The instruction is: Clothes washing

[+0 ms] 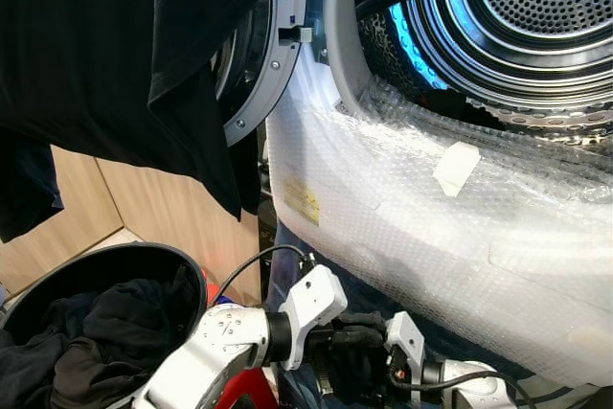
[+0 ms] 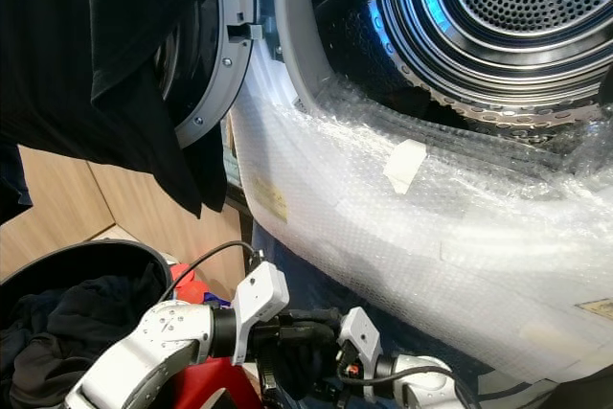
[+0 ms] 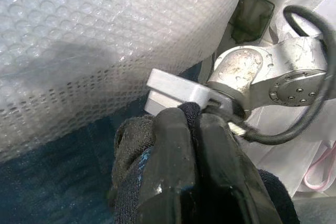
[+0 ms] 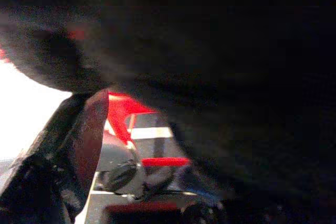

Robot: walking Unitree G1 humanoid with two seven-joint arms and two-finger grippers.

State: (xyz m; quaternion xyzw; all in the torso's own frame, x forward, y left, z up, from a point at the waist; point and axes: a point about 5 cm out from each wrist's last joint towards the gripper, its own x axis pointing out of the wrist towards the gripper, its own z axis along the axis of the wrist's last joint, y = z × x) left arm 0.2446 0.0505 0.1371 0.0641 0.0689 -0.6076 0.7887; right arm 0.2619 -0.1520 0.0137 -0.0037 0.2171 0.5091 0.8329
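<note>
The washing machine's drum point(image 1: 536, 7) stands open at the upper right, its front lip padded with bubble wrap point(image 1: 412, 208). Low in front of the machine, my left gripper point(image 1: 347, 337) is shut on a small dark cloth point(image 3: 131, 140), which bunches around its fingers point(image 3: 173, 145). My right gripper point(image 1: 375, 359) meets it from the other side at the same cloth. The right wrist view is mostly dark, with fabric across the lens. A black basket point(image 1: 115, 254) at the lower left holds more dark clothes point(image 1: 96, 332).
A large black garment point(image 1: 115, 45) hangs over the open round door point(image 1: 259, 55) at the upper left. Wooden panels point(image 1: 163, 208) stand behind the basket. Something red point(image 1: 251, 385) sits under my left arm. Tape patches point(image 1: 456, 168) mark the wrap.
</note>
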